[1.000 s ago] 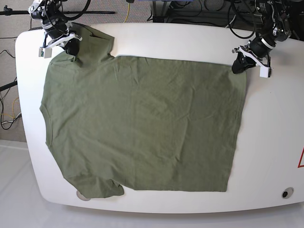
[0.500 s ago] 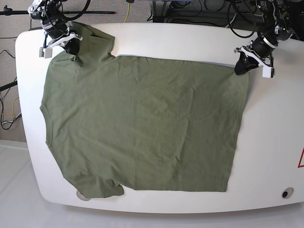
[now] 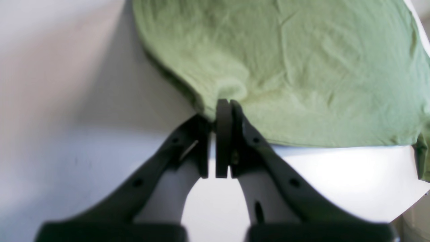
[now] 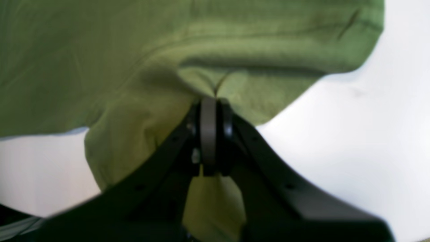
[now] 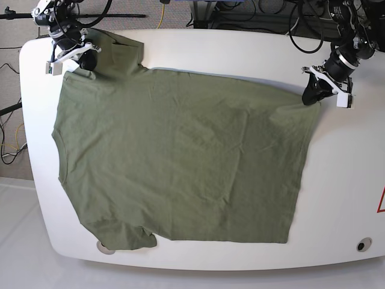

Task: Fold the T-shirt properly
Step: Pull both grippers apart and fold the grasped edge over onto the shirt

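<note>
Left wrist: left gripper [image 3: 223, 104] jaws together, pinching the hem corner of the shirt [image 3: 302, 67]. Cloth bunches into a small pucker just ahead of the tips; the rest fans out ahead and to the right, flat on the table [image 3: 84, 101]. Bite looks shallow, so I'd keep tension low or the corner slips.

Right wrist: right gripper [image 4: 210, 101] jaws clamped on cloth near the sleeve/shoulder. A ridge of fabric sits just ahead of the tips and a loose flap hangs below the jaws. Deeper bite here, looks secure.

Base: shirt spread flat over most of the table, both grippers on its far edge, right one [image 5: 87, 57] at the sleeve, left one [image 5: 313, 95] at the hem corner. Judgement: move both together at matched speed, edge taut, low lift, so the fold line stays straight.
</note>
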Motion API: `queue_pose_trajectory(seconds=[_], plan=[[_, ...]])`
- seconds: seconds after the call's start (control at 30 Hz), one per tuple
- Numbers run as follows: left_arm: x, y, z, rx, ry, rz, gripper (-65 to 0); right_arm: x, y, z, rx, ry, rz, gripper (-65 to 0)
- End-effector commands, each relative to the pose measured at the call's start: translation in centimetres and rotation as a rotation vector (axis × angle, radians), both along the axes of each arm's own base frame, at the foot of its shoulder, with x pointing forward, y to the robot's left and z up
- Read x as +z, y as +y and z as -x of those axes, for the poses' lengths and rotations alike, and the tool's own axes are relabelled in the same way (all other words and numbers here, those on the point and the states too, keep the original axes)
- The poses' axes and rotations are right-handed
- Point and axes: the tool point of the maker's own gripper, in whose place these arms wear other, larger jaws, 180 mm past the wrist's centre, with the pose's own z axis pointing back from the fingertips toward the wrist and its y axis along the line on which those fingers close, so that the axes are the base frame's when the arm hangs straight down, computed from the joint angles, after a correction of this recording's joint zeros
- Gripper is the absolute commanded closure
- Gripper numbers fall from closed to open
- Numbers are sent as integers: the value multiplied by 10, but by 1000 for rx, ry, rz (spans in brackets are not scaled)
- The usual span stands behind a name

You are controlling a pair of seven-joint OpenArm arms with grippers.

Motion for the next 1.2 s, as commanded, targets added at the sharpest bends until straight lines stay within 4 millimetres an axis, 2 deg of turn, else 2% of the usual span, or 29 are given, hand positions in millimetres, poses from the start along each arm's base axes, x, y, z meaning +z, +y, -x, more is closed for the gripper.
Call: queue_pose_trajectory(seconds=[0.0, 0.27, 0.33, 0.6, 0.67, 0.93, 1.17], plan=[[11, 3, -11, 2, -54, 8, 0, 14, -7, -8, 6, -49, 26, 0], [10, 10, -10, 29, -45, -1, 0, 23, -11, -5, 12, -57, 59, 0], [6, 16, 7, 27, -17, -25, 0, 29, -17, 7, 2, -47, 87, 0], [15, 24, 25, 31, -17, -70, 0, 43, -22, 21, 5, -44, 140, 0], [25, 28, 27, 40, -39, -102, 0, 45, -25, 25, 5, -37, 153, 0], [39, 31, 23, 46, -79, -129, 0, 53, -26, 20, 10, -59, 175, 0], [57, 33, 8, 52, -140, -155, 0, 66, -21, 7, 39, -95, 204, 0]])
